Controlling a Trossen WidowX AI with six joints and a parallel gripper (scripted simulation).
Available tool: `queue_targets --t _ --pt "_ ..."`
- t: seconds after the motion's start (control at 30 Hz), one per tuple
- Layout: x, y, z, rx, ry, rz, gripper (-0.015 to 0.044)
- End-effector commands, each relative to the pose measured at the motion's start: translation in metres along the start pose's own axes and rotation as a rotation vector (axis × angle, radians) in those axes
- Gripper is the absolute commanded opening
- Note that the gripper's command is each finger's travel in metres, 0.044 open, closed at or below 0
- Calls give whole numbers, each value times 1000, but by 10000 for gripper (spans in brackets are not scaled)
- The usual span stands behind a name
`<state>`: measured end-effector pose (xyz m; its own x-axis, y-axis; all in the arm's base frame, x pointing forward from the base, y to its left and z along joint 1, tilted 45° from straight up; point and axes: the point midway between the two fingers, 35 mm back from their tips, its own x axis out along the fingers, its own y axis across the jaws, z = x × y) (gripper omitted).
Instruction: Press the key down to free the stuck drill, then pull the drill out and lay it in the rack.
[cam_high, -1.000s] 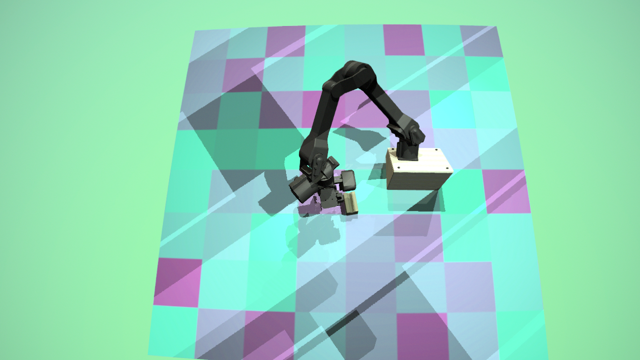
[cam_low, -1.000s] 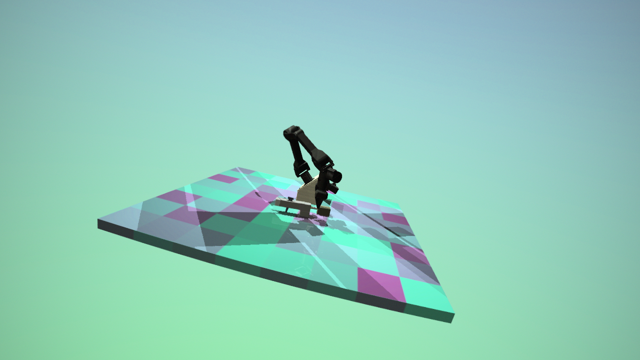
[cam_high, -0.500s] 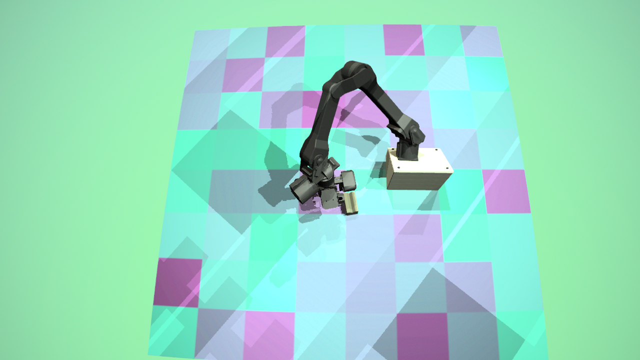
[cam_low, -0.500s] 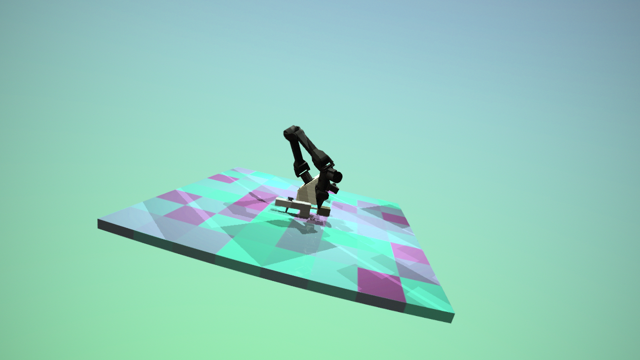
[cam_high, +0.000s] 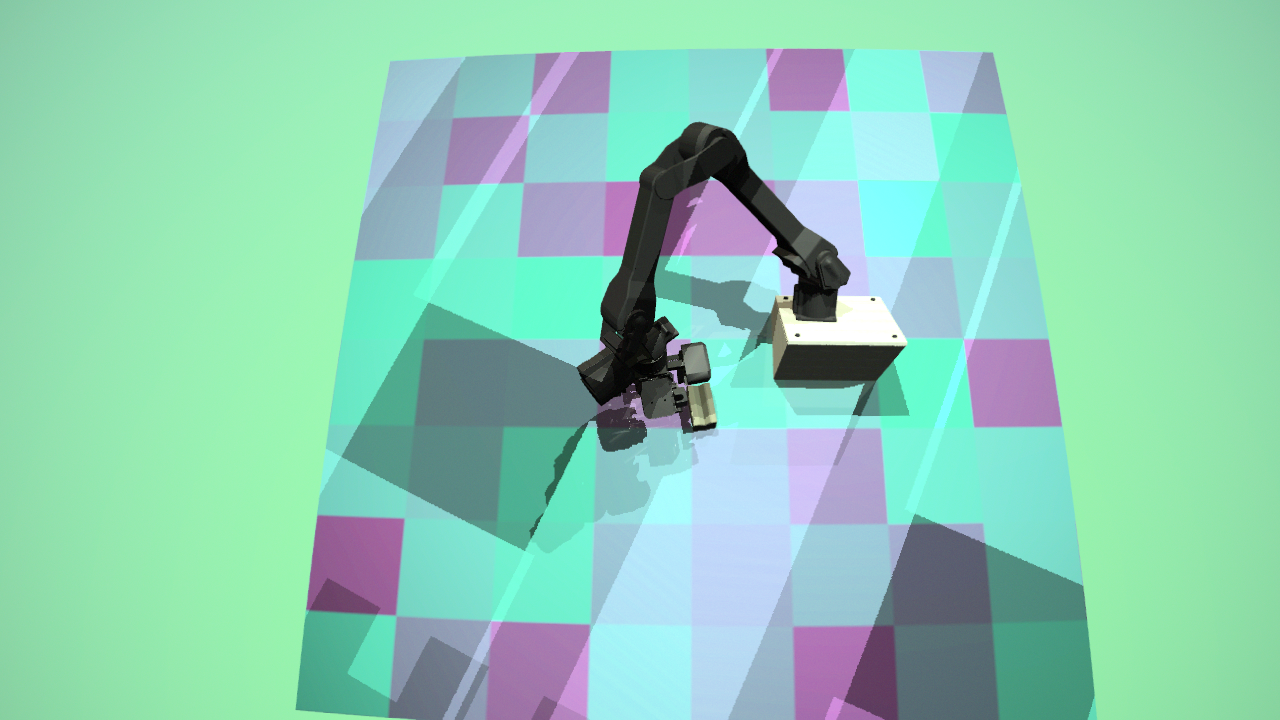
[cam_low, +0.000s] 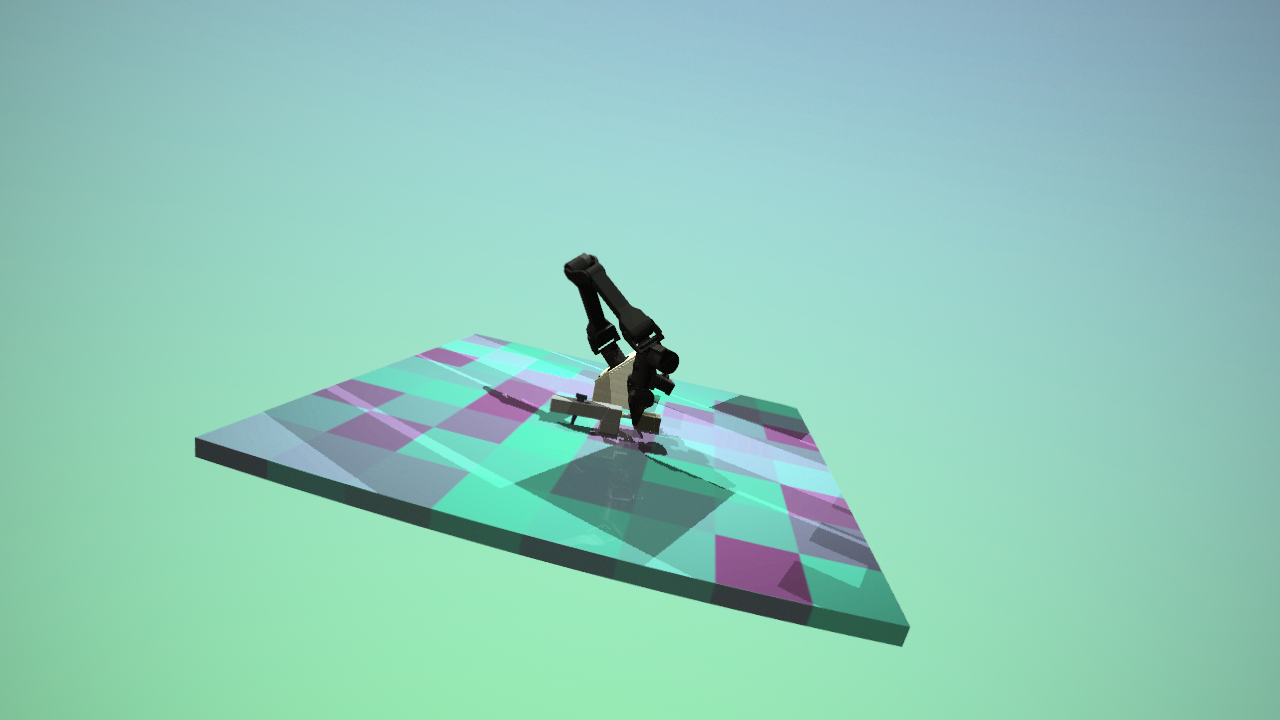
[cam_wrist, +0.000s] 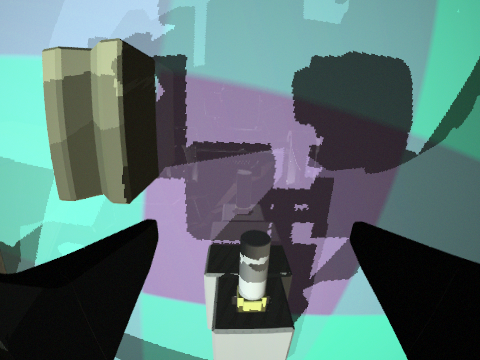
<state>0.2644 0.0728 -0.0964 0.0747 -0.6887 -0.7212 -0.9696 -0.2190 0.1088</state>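
Observation:
In the wrist view a white housing block (cam_wrist: 250, 343) lies below me, with the drill (cam_wrist: 255, 266), a grey and white cylinder with a yellow collar, sticking out of its end. My gripper (cam_wrist: 258, 232) (cam_high: 677, 378) (cam_low: 637, 424) is open and empty, its black fingers spread wide to either side of the drill's tip without touching it. The rack (cam_wrist: 94, 120) (cam_high: 703, 407), a beige grooved block, lies just to the left of the fingers. In the exterior view the housing (cam_low: 586, 410) shows with a small dark key (cam_low: 581, 396) on top. In the top view the arm hides the housing.
The arm's beige base pedestal (cam_high: 836, 344) (cam_low: 615, 385) stands close behind the housing and the rack. Everything rests on a checkered teal and purple platform (cam_high: 895, 582) (cam_low: 358, 429) with open edges all round.

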Motion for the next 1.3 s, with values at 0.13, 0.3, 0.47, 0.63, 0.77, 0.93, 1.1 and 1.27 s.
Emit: queue_targets --t 0.13,0.3,0.47,0.63,0.77,0.93,1.1,1.27 --pt "13 1 -5 -6 6 -2 440" --pt "21 1 -7 -6 8 -2 440" --pt "28 2 -9 -5 9 -1 440" --pt "26 1 -8 1 3 1 361" --pt "26 1 -8 1 3 1 256" --pt "26 1 -8 1 3 1 125" --pt "26 1 -8 1 3 1 0" --pt "26 1 -8 1 3 1 0"
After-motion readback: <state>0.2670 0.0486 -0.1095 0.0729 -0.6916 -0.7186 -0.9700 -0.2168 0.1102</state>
